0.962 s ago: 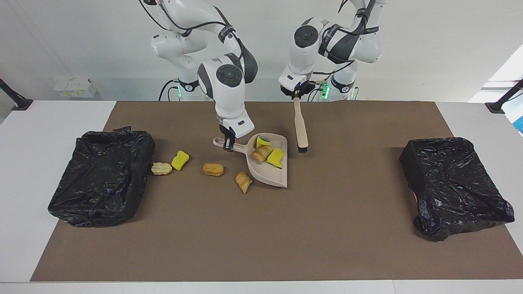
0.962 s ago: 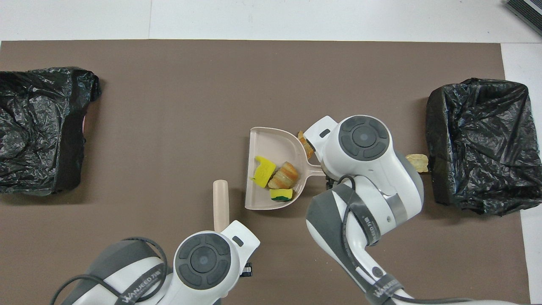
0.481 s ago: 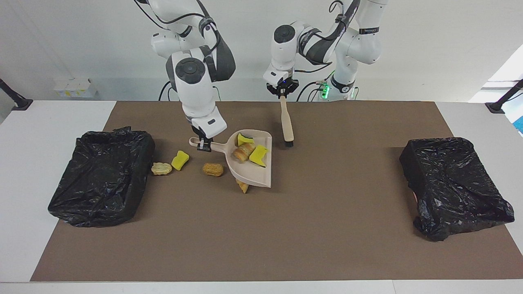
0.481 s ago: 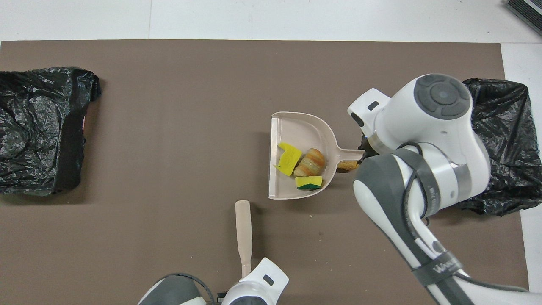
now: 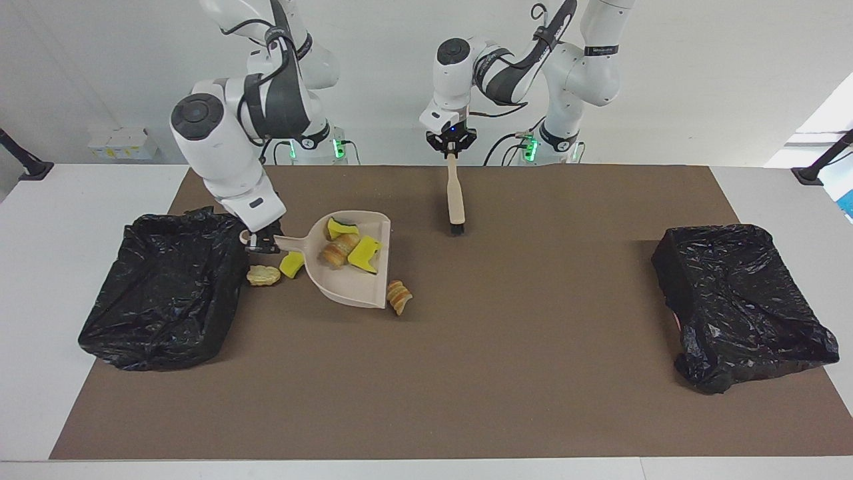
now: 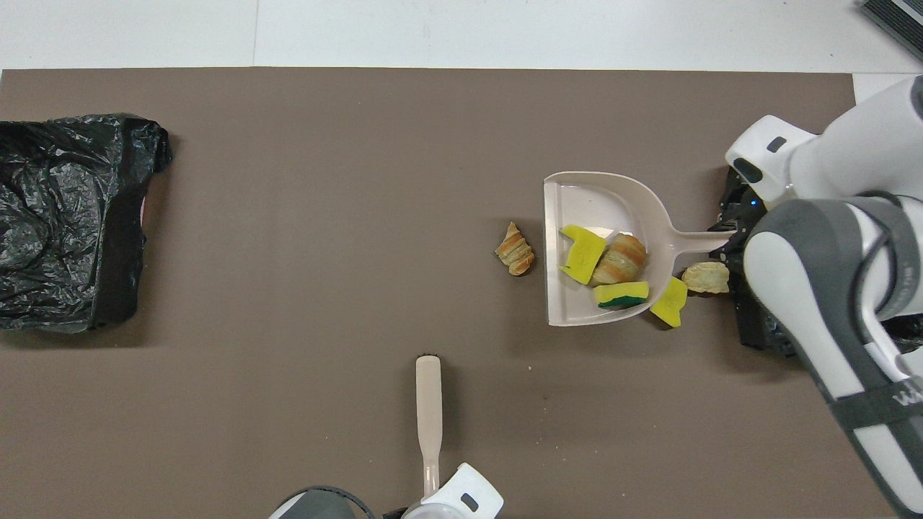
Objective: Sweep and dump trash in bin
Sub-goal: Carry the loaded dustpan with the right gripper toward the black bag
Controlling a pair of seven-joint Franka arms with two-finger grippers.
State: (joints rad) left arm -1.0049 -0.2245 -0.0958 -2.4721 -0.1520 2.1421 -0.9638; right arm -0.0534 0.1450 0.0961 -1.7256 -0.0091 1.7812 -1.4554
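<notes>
My right gripper point(image 5: 261, 241) is shut on the handle of the beige dustpan point(image 5: 353, 288), held above the mat beside the black-bagged bin point(image 5: 166, 287) at the right arm's end. In the pan lie two yellow sponge scraps point(image 5: 365, 253) and a bread lump point(image 5: 338, 250). On the mat lie a croissant-like lump point(image 5: 399, 297), a yellow sponge scrap point(image 5: 291, 264) and a pale bread piece point(image 5: 264, 275). The pan point(image 6: 598, 205) hides another lump. My left gripper point(image 5: 452, 145) is shut on the beige brush point(image 5: 455, 197), which hangs bristles down over the mat.
A second black-bagged bin point(image 5: 740, 300) stands at the left arm's end of the brown mat point(image 5: 533, 367). In the overhead view my right arm covers most of the bin beside the pan. The brush point(image 6: 428, 404) lies near the robots' edge there.
My right gripper has carried the loaded dustpan toward the bin at the right arm's end, uncovering the croissant-like lump and covering a tan lump. My left gripper has drawn the brush back toward the robots.
</notes>
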